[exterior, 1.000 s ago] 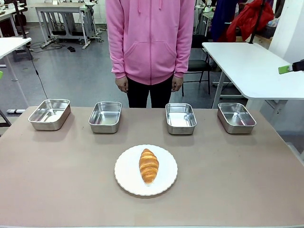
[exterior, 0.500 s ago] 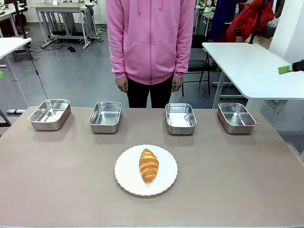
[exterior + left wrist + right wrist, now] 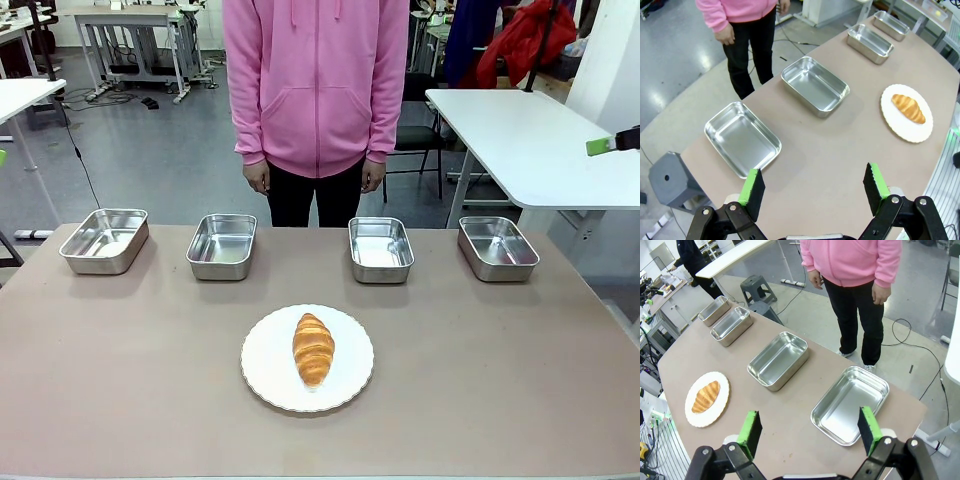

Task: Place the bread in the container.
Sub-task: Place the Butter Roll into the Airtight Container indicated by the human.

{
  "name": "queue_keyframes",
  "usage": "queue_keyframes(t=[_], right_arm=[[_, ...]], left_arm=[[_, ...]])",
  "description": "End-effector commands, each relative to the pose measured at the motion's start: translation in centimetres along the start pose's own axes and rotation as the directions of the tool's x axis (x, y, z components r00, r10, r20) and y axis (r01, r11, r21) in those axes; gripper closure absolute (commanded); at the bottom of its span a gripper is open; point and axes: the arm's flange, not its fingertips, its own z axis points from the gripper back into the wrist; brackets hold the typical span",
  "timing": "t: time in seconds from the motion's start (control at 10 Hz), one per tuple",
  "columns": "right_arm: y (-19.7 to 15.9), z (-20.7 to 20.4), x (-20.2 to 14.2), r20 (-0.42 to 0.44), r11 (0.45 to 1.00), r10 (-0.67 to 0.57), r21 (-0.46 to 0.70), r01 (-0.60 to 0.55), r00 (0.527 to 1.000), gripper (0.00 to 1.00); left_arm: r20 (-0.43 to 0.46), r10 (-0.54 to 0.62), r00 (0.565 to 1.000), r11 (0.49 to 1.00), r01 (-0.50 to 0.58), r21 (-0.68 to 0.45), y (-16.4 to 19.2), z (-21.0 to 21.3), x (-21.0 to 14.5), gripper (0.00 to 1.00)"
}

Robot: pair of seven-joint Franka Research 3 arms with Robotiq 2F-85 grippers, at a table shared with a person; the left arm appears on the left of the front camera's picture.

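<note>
The bread (image 3: 313, 349), a golden-brown croissant, lies on a round white plate (image 3: 265, 372) near the table's front middle. Several identical steel trays stand in a row along the far edge; which one is the container I cannot tell. The left wrist view looks down on my left gripper (image 3: 812, 175), open and holding nothing, above the table's left end near the nearest tray (image 3: 715, 131), with the bread (image 3: 908, 108) far off. In the right wrist view my right gripper (image 3: 808, 415) is open and holding nothing, over the right end by a tray (image 3: 822, 426), well away from the bread (image 3: 705, 396).
A person in a pink hoodie (image 3: 316, 90) stands at the far side of the table, hands hanging down. Another white table (image 3: 520, 140) stands at the back right. A grey stool (image 3: 667, 177) sits beside the table's left end.
</note>
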Motion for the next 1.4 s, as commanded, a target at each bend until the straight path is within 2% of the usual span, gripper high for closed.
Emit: queue_keyframes(t=[0.0,1.3], right_arm=[[0.07,-0.1,0.09,0.004,1.0,0.002,0.004,-0.002,1.0,0.0],[0.07,-0.1,0.09,0.004,1.0,0.002,0.004,-0.002,1.0,0.0]], left_arm=[[0.001,-0.004,1.0,1.0,0.004,0.0,-0.03,0.03,0.01,0.0],[0.001,-0.004,1.0,1.0,0.004,0.0,-0.03,0.03,0.01,0.0]])
